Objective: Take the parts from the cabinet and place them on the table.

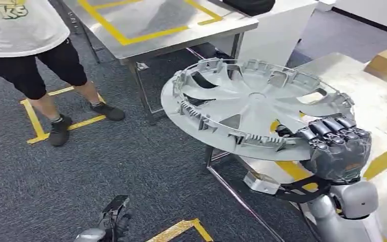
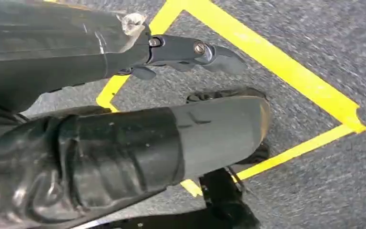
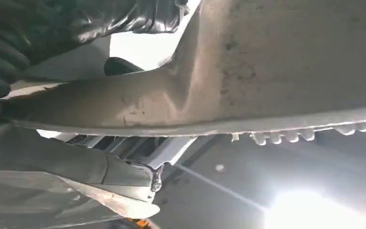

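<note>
Nearest, at about 7 o'clock in the head view, the left hand [image 1: 115, 218] hangs low over the grey carpet [image 1: 106, 166] beside a yellow tape corner [image 1: 181, 229]; its wrist view shows the thumb and one dark finger stretched out with nothing between them, so I read the fingers as apart and empty. At 4 o'clock the right hand [image 1: 338, 146] is clamped on the near rim of the wheel cover [image 1: 252, 108], fingers curled over the top edge. The cover is carried in the air at centre, inner ribbed face and clip tabs turned upward, tilted so its far-left edge sits lower than the held edge. Being round, it has no real long axis; its flat plane runs roughly from 4 o'clock toward 10 o'clock. It looks like thin moulded plastic: likely light, fairly stiff across the spokes but flexible at the rim, with small clips that could snap. Held at one edge it will lever against the fingers, so the rim between clips is the sensible hold. Beyond it, at 12 o'clock, stands the steel table [image 1: 181, 30] with a yellow-taped rectangle, and a person [image 1: 40, 55] waits at 10 o'clock.
</note>
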Tool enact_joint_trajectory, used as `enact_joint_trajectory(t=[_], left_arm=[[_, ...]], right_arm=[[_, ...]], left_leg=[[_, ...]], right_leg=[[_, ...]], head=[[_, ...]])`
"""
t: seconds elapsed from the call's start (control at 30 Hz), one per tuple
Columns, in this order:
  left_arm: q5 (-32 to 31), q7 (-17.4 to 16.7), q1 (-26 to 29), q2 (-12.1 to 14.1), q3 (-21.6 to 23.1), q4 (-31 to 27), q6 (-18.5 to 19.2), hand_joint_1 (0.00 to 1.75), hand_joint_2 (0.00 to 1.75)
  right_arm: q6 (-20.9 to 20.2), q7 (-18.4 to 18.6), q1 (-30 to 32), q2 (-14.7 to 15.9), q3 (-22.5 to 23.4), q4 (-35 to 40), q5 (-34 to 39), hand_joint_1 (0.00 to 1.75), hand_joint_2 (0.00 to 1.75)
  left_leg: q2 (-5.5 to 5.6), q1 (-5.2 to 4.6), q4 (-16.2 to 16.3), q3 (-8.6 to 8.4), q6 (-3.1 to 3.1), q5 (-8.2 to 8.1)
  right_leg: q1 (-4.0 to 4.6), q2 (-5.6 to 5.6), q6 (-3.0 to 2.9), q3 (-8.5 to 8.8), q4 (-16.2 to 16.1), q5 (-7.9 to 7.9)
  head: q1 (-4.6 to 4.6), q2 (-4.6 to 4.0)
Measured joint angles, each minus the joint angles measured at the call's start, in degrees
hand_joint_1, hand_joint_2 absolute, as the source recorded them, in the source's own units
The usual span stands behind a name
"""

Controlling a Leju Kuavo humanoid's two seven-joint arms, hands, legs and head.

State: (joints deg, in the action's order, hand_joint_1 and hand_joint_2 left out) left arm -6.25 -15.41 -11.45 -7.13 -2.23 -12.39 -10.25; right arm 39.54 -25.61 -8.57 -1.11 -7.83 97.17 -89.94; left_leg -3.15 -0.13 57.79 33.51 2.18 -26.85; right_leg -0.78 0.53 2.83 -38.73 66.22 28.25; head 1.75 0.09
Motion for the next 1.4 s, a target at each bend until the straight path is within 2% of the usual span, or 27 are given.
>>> enact_joint_trajectory(t=[0.03, 0.07, 0.1, 0.2, 0.23, 0.27, 0.3, 0.37, 0.4, 0.47, 0.53, 0.57, 0.7, 0.73, 0.77, 0.8, 0.83, 0.9, 0.93, 0.97, 1.03, 1.07, 1.1, 1.23, 1.3, 1.37, 1.4], left_arm=[[0.00, 0.00, -0.18, -0.02, 0.02, 0.00, 0.04, 0.00, 0.00], [-0.04, 0.00, -0.28, 0.00, 0.04, 0.00, 0.09, 0.00, 0.00], [-0.04, 0.02, -0.29, 0.00, 0.07, 0.00, 0.15, 0.00, 0.00], [-0.04, 0.02, -0.42, -0.09, 0.09, 0.00, 0.26, 0.00, 0.00], [-0.04, 0.02, -0.58, -0.07, 0.11, 0.00, 0.26, 0.00, 0.00], [-0.04, 0.02, -0.61, -0.07, 0.13, 0.00, 0.26, 0.00, 0.00], [-0.04, 0.02, -0.56, -0.07, 0.13, 0.00, 0.26, 0.00, 0.00], [-0.04, 0.02, -0.31, 0.00, 0.13, 0.02, 0.26, 0.00, 0.00], [-0.04, 0.02, -0.20, 0.00, 0.13, 0.02, 0.28, 0.00, 0.00], [-0.04, 0.02, -0.19, 0.00, 0.13, 0.02, 0.35, 0.00, 0.00], [-0.04, 0.02, -0.30, 0.00, 0.13, 0.02, 0.33, 0.00, 0.00], [-0.04, 0.02, -0.31, 0.09, 0.13, 0.02, 0.33, 0.00, 0.00], [-0.07, -0.74, -0.36, 0.09, 0.13, 0.04, 1.75, 0.00, 0.00], [-0.11, -0.88, -0.50, -0.05, 0.15, 0.04, 2.23, 0.00, 0.00], [-0.26, -1.14, -0.67, 0.00, 0.18, 0.04, 2.60, 0.00, 0.00], [-0.26, -1.22, -0.68, -0.02, 0.26, 0.04, 2.93, 0.00, 0.00], [-0.37, -1.42, -0.55, -0.02, 0.31, 0.04, 3.10, 0.00, 0.00], [-0.42, -1.75, -0.20, 0.07, 0.31, 0.07, 3.17, 0.00, 0.00], [-0.46, -1.75, -0.18, 0.09, 0.31, 0.07, 3.19, 0.00, 0.00], [-0.50, -1.75, -0.23, 0.09, 0.31, 0.07, 3.21, 0.00, 0.00], [-0.85, -1.75, -0.33, 0.00, 0.33, 0.07, 3.36, 0.00, 0.00], [-0.92, -1.81, -0.36, 0.00, 0.35, 0.07, 3.45, 0.00, 0.00], [-0.92, -1.84, -0.37, 0.09, 0.35, 0.07, 3.50, 0.00, 0.00], [-0.90, -1.90, -0.47, 0.07, 0.35, 0.07, 3.76, 0.00, 0.00], [-0.79, -1.88, -0.51, 0.07, 0.35, 0.07, 3.83, 0.00, 0.00], [-0.79, -1.90, -0.27, 0.09, 0.35, 0.09, 3.98, 0.00, 0.00], [-0.79, -1.90, -0.10, 0.11, 0.35, 0.09, 3.98, 0.00, 0.00]], right_arm=[[0.00, -0.46, 0.06, -0.20, 0.38, 0.22, 0.00, 1.75, 1.75], [0.00, -0.75, -0.02, -0.37, 0.68, 0.37, 0.00, 1.75, 1.75], [0.02, -0.97, 0.04, -0.75, 0.83, 0.55, 0.00, 1.75, 1.75], [0.02, -1.36, 0.36, -0.96, 1.77, 0.77, 0.02, 1.75, 1.75], [0.00, -1.45, 0.47, -1.12, 1.86, 0.90, 0.00, 1.75, 1.75], [0.00, -1.44, 0.46, -1.18, 1.99, 1.05, -0.02, 1.75, 1.75], [0.02, -1.45, 0.50, -1.42, 2.01, 1.07, -0.02, 1.75, 1.75], [0.02, -1.47, 0.57, -1.68, 2.06, 1.07, -0.02, 1.75, 1.75], [0.00, -1.47, 0.66, -1.71, 2.10, 1.07, -0.02, 1.75, 1.75], [0.00, -1.49, 0.78, -1.88, 2.30, 1.07, -0.04, 1.75, 1.75], [0.00, -1.69, 0.80, -2.21, 2.47, 1.07, -0.04, 1.75, 1.75], [0.00, -1.91, 0.78, -2.41, 2.60, 1.14, -0.04, 1.75, 1.75], [0.02, -2.43, 0.82, -2.67, 2.87, 1.31, -0.02, 1.75, 1.75], [0.02, -2.58, 0.88, -2.67, 3.04, 1.36, -0.02, 1.75, 1.75], [0.02, -2.58, 0.96, -2.69, 3.13, 1.40, 0.00, 1.75, 1.75], [0.00, -2.60, 0.82, -2.69, 3.13, 1.40, -0.02, 1.75, 1.75], [0.00, -2.60, 0.76, -2.69, 3.15, 1.42, 0.00, 1.75, 1.75], [0.00, -2.58, 0.92, -2.69, 3.19, 1.42, -0.02, 1.75, 1.75], [0.00, -2.56, 0.98, -2.69, 3.26, 1.42, -0.02, 1.75, 1.75], [0.00, -2.56, 0.99, -2.69, 3.35, 1.42, -0.02, 1.75, 1.75], [0.00, -2.58, 0.98, -2.69, 3.54, 1.47, -0.04, 1.75, 1.75], [0.00, -2.58, 0.93, -2.73, 3.54, 1.51, -0.02, 1.75, 1.75], [0.00, -2.60, 0.74, -2.82, 3.54, 1.51, -0.02, 1.75, 1.75], [0.00, -2.60, 1.06, -2.89, 3.85, 1.55, -0.02, 1.75, 1.75], [0.00, -2.58, 1.09, -2.91, 4.00, 1.58, -0.04, 1.75, 1.75], [0.00, -2.54, 1.19, -2.97, 4.05, 1.58, -0.04, 1.75, 1.75], [0.00, -2.54, 1.35, -2.97, 4.11, 1.58, -0.04, 1.75, 1.75]], left_leg=[[-0.52, -0.05, 0.10, -0.05, -0.17, -0.11], [-0.95, -0.60, 0.37, 0.07, -0.52, -0.34], [-1.35, -0.68, 0.44, 0.19, -0.77, -0.30], [-3.14, -0.64, 0.48, -0.12, -1.36, -0.35], [-1.65, -0.34, 1.01, 0.13, -1.87, -1.17], [0.85, -0.14, 3.04, 0.87, -2.18, -2.73], [2.12, -0.02, 7.00, 2.48, -2.39, -4.98], [2.61, 0.06, 16.72, 6.81, -2.66, -8.97], [2.63, 0.05, 18.91, 7.83, -2.62, -9.24], [2.74, 0.05, 15.17, 6.14, -2.33, -5.87], [4.52, 0.06, 4.89, 1.36, -1.69, -0.60], [7.29, 0.15, 1.66, -0.13, -1.20, -0.34], [5.92, -0.09, 0.26, -0.41, -0.86, -0.38], [5.00, 0.57, -0.73, -0.65, -0.26, 0.19], [4.52, 0.36, -1.05, -0.72, 0.07, 0.41], [4.02, 0.31, -1.09, -0.66, 0.25, 0.49], [3.28, 0.24, -1.03, -0.60, 0.27, 0.51], [1.80, 0.18, -1.02, -0.59, 0.28, 0.48], [1.14, 0.18, -1.02, -0.59, 0.27, 0.46], [0.55, 0.18, -1.01, -0.61, 0.23, 0.40], [-0.50, 0.20, -0.99, -0.79, -0.05, 0.22], [-0.94, -0.04, -0.87, -0.87, -0.34, 0.08], [-1.21, -0.47, -0.54, -0.67, -0.68, -0.12], [-2.91, -0.52, -0.03, -0.88, -1.83, -0.40], [1.39, 0.00, 4.97, 1.24, -2.48, -3.70], [2.49, 0.09, 13.90, 5.22, -2.62, -8.22], [2.56, 0.09, 17.17, 6.74, -2.62, -9.29]], right_leg=[[0.20, 1.88, -0.24, 3.00, -5.33, -1.80], [0.89, 4.25, -0.52, 4.34, -7.71, -0.93], [0.71, 3.25, -1.20, 4.42, -7.73, -1.26], [0.75, 1.47, -2.07, 4.02, -7.83, -1.65], [0.38, 0.99, -2.48, 4.16, -8.05, -1.92], [0.25, 0.48, -2.77, 4.09, -8.05, -2.03], [0.25, 0.01, -2.94, 4.01, -8.05, -2.09], [0.28, -1.44, -3.08, 3.88, -8.04, -2.20], [0.29, -2.17, -3.07, 3.88, -8.03, -2.23], [0.29, -3.56, -2.95, 3.91, -7.97, -2.32], [0.23, -4.90, -2.77, 3.96, -7.95, -2.43], [0.22, -5.44, -2.52, 3.79, -7.92, -2.53], [-0.31, -7.63, -0.88, 2.70, -8.10, -3.33], [-0.35, -7.64, -0.68, 2.40, -7.85, -3.04], [0.08, -4.58, -0.55, 1.43, -6.52, -1.70], [0.11, -2.56, -0.32, 0.02, -3.23, 0.45], [0.07, -1.50, -0.09, -2.13, 1.91, 2.82], [0.02, -0.95, 0.27, -5.43, 9.30, 5.22], [-0.01, -0.82, 0.38, -5.45, 9.35, 4.52], [-0.04, -0.57, 0.42, -4.03, 6.79, 2.71], [0.00, 0.89, 0.28, 1.89, -4.08, -2.00], [0.19, 3.19, 0.17, 3.77, -8.08, -1.99], [0.62, 3.47, -0.50, 4.68, -8.81, -1.79], [0.45, 1.08, -2.20, 4.15, -8.61, -2.17], [0.14, 0.16, -2.80, 4.17, -8.61, -2.33], [0.17, -1.15, -2.95, 4.07, -8.58, -2.36], [0.23, -1.86, -2.96, 4.04, -8.56, -2.36]], head=[[-0.02, 0.00], [-0.07, 0.00], [0.09, 0.00], [0.07, 0.00], [0.09, 0.00], [0.30, 0.00], [0.39, 0.00], [0.48, 0.00], [0.48, 0.00], [0.50, 0.00], [0.50, 0.00], [0.44, 0.00], [0.46, 0.00], [0.52, 0.00], [0.26, 0.00], [-0.35, 0.00], [-0.31, 0.00], [-0.33, 0.00], [-0.35, 0.00], [-0.37, 0.00], [-0.37, 0.00], [-0.35, 0.00], [-0.53, 0.00], [-0.26, 0.00], [-0.02, 0.00], [0.11, 0.00], [0.13, 0.00]])
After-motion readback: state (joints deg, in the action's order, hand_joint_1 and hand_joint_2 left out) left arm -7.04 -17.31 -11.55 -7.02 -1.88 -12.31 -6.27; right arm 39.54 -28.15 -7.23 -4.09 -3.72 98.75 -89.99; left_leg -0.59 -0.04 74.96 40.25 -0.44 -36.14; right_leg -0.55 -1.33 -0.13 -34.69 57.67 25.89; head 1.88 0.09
